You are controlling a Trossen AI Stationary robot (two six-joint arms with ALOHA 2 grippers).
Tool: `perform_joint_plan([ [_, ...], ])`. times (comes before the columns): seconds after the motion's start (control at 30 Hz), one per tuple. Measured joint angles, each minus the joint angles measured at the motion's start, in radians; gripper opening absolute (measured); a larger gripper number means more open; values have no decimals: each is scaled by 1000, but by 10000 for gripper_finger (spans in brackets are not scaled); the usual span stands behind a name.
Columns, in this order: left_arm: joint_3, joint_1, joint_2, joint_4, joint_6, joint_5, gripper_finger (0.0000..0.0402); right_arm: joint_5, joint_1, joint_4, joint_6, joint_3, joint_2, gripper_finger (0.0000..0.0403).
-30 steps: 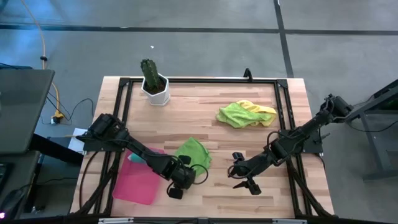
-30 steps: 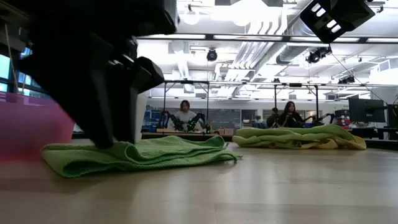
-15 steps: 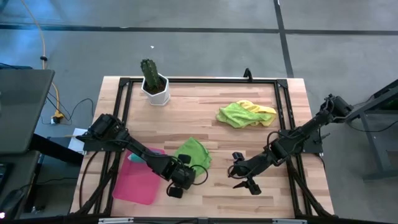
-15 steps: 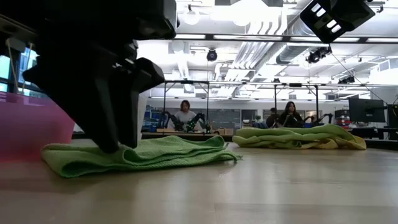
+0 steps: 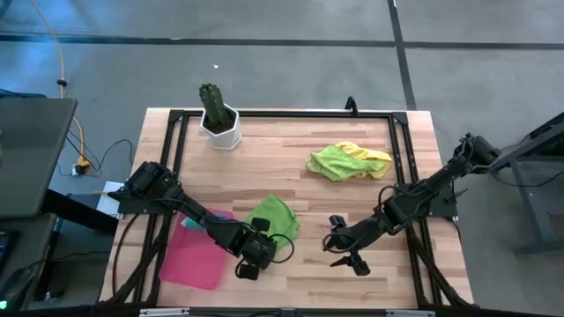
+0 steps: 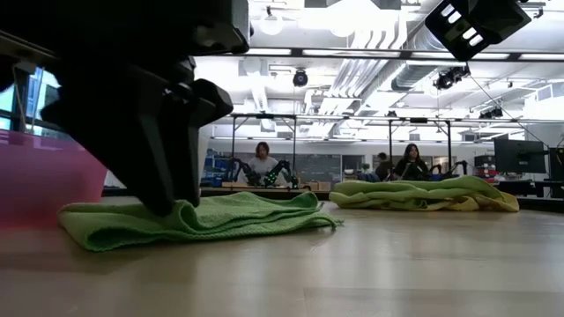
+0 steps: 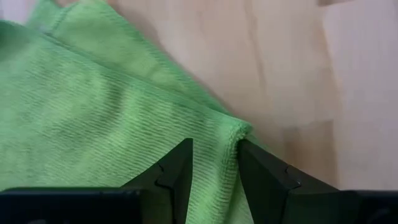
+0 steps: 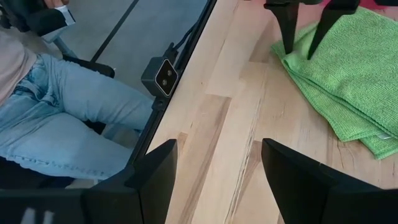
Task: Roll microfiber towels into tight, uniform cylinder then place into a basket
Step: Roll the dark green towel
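From above, the left gripper (image 5: 250, 258) sits at the near corner of the green towel (image 5: 273, 217), which lies flat on the wooden table (image 5: 291, 167) just beside the pink basket (image 5: 198, 255); the right gripper (image 5: 345, 248) hovers near it with jaws spread wide and empty, and a lime green and yellow heap (image 5: 348, 160) lies well apart, to the right of a white pot with a cactus (image 5: 218, 119). At table height, the left arm's dark fingers (image 6: 167, 167) press down into the folded towel's edge (image 6: 203, 218); beyond, people sit at benches in an open workshop under exposed ceiling pipes. The left wrist view shows the jaws partly closed, with a folded edge of green cloth (image 7: 214, 149) between them, not yet pinched. If the grip turns out shallow, the hem could slip free once rolling starts, or the roll could come out loose and uneven. The right wrist view shows pale planks, a small black camera (image 8: 160, 76) at the table edge, and a seated person's jeans (image 8: 68, 106).
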Motion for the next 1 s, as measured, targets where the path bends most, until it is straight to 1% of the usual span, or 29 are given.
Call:
perform_joint_plan([
  [0.43,-2,0,6,1,-2,1,115,0,0,0,7,0,0,227],
  [0.6,0,0,39,10,-2,8,115,0,0,0,7,0,0,227],
  [0.73,4,-1,62,20,-9,-11,114,0,0,0,7,0,0,227],
  [0.8,3,0,65,19,-10,-11,107,0,0,0,7,0,0,227],
  [0.87,3,-1,65,25,-10,-8,91,0,0,0,7,0,0,227],
  [1.0,2,-1,58,34,-9,-8,41,0,0,1,2,0,0,227],
])
